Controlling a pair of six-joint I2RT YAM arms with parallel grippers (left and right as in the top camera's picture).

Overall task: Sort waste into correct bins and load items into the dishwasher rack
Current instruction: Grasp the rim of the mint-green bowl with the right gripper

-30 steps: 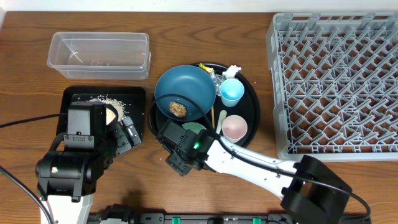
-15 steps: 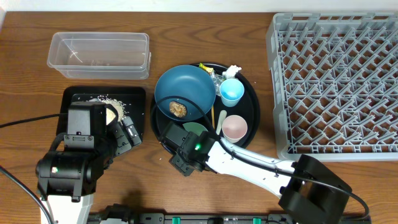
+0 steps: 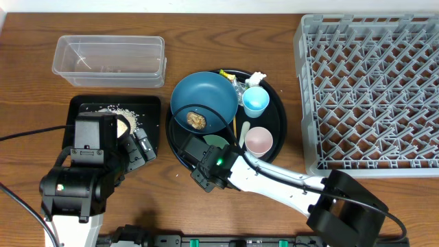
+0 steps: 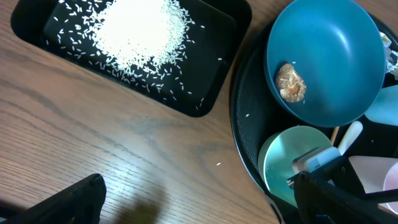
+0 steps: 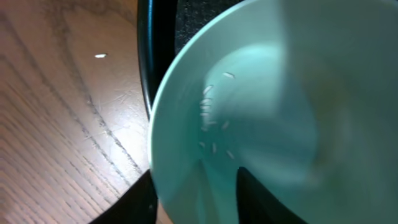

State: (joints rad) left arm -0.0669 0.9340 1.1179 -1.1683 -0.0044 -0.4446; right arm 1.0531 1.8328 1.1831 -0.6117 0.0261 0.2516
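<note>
The mint bowl (image 5: 267, 87) sat at the round tray's (image 4: 244, 146) near edge, a few rice grains (image 5: 214, 118) inside. The right gripper (image 5: 196, 200) straddled its rim, one finger inside, one outside; whether it pinched could not be told. The left gripper (image 4: 199, 204) hung released above the table (image 4: 124, 149).

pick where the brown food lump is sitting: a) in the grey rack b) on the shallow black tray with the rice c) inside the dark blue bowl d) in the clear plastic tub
c, the brown food lump lies on the inner floor of the dark blue bowl, as the overhead and left wrist views both show.
</note>
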